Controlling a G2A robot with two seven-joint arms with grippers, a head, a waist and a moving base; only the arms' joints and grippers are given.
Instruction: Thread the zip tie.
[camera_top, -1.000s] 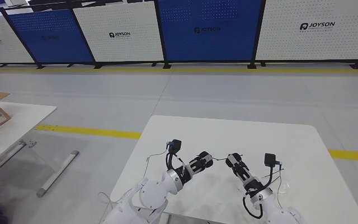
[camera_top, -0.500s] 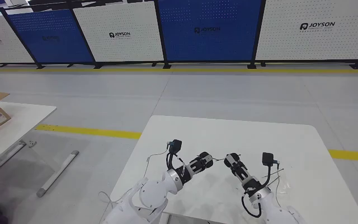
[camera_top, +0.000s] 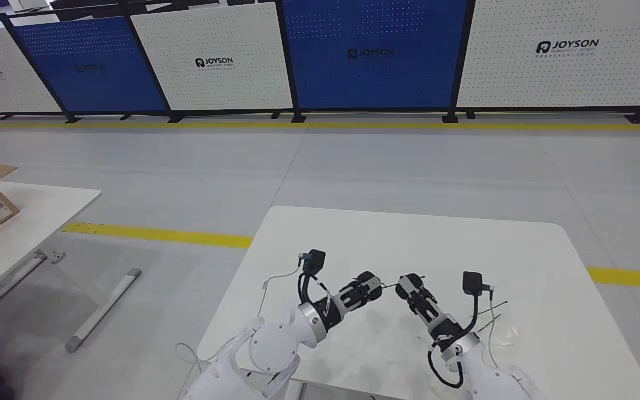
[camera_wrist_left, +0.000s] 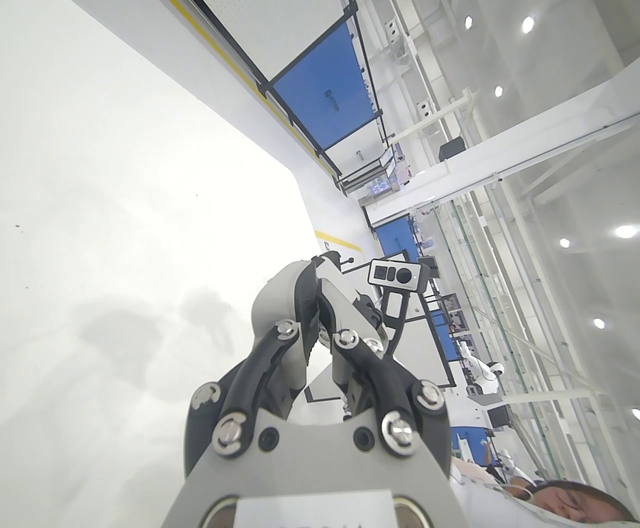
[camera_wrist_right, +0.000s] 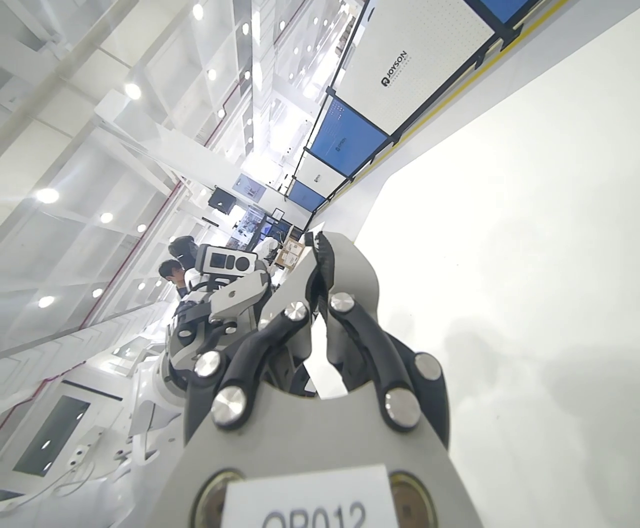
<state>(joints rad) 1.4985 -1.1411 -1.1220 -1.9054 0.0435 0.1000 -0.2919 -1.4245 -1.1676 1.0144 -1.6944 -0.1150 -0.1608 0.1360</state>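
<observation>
A thin black zip tie (camera_top: 387, 285) spans the short gap between my two grippers above the white table (camera_top: 500, 245). My left gripper (camera_top: 372, 284) holds one end with its fingers pressed together, and the left wrist view shows the left gripper (camera_wrist_left: 316, 265) shut. My right gripper (camera_top: 403, 288) faces it from the other side, shut on the tie's other end. The right wrist view shows the right gripper (camera_wrist_right: 316, 241) with jaws closed tight. The tie itself is hidden between the fingers in both wrist views.
Loose thin cables (camera_top: 498, 322) lie on the table beside the right arm. The table's near left edge (camera_top: 232, 300) is close to the left arm. A second table (camera_top: 40, 210) stands far left. Blue and white panels (camera_top: 370, 55) line the back.
My right gripper has shifted left toward the left gripper, narrowing the gap between them. The left arm has stayed in place.
</observation>
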